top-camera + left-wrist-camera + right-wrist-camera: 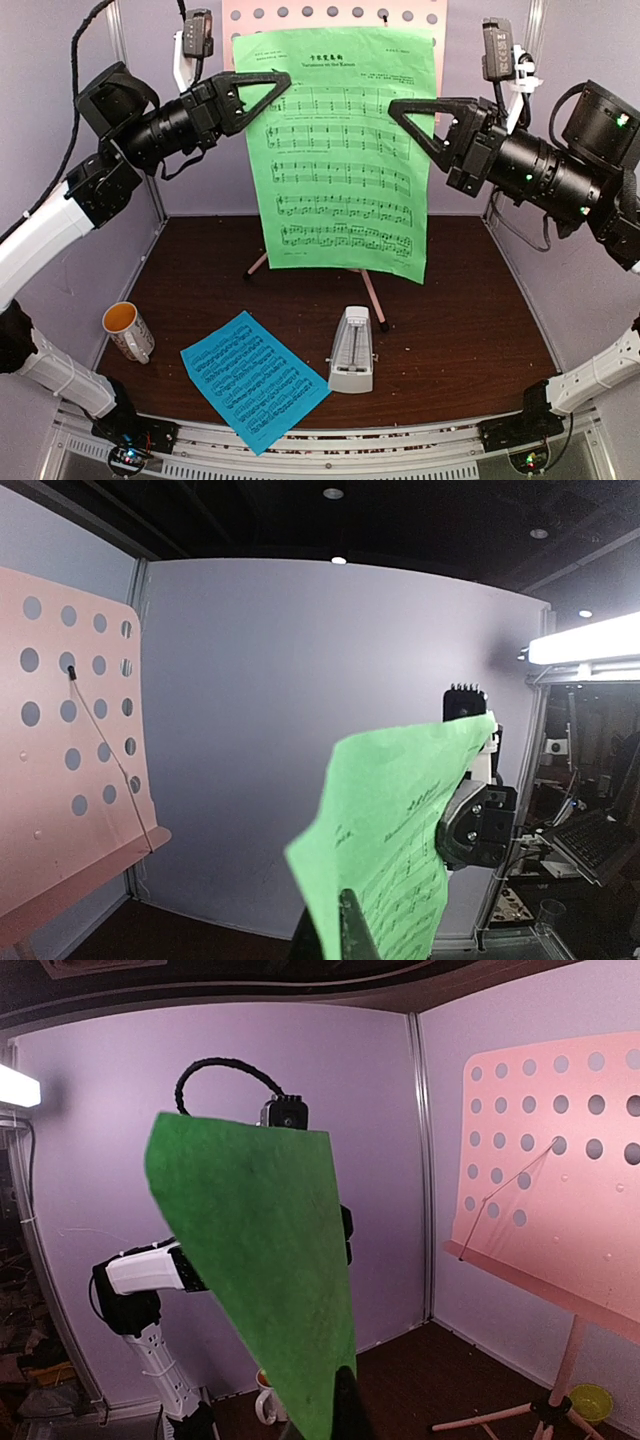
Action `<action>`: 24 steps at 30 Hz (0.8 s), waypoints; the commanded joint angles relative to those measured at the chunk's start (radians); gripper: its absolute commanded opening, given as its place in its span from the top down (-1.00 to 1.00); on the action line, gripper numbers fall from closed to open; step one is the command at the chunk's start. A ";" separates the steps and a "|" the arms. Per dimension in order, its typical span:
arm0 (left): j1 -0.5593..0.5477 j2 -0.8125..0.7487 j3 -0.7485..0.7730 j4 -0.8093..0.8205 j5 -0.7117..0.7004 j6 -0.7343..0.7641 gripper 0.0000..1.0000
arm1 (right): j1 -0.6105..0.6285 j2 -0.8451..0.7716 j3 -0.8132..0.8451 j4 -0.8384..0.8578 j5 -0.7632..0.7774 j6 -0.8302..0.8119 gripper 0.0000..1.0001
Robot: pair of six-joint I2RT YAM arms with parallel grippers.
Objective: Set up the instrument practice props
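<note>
The green sheet of music (340, 150) is bright green on its face, printed with black staves and notes under a small black title. Its back, seen from the right wrist, is plain darker green. The blue sheet of music (254, 380) is turquoise with dense black notation. The music stand (560, 1240) is pale pink, its desk dotted with regular rows of round holes. The metronome (352, 350) is white-grey. The mug (128, 330) is white with a faint grey pattern and orange-yellow inside. The bowl (590, 1400) is lime green. The counter (470, 320) is dark reddish brown. The left hand (285, 85) and right hand (393, 105) are black.
</note>
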 commanded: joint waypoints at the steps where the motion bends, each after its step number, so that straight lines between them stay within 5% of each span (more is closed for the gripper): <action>1: 0.052 0.007 0.055 -0.013 -0.035 -0.061 1.00 | -0.026 -0.005 0.030 0.058 -0.057 0.086 1.00; 4: 0.111 0.022 0.124 -0.153 -0.147 -0.060 0.48 | -0.056 -0.015 0.025 0.131 -0.072 0.179 1.00; 9: 0.162 0.040 0.229 -0.344 -0.317 0.021 0.14 | -0.123 0.005 0.059 0.258 -0.030 0.246 1.00; 19: 0.166 0.238 0.607 -0.618 -0.630 0.408 0.03 | -0.299 0.178 0.304 0.229 0.101 0.201 1.00; 24: 0.168 0.399 0.769 -0.651 -0.611 0.545 0.01 | -0.372 0.241 0.397 0.199 0.124 0.202 1.00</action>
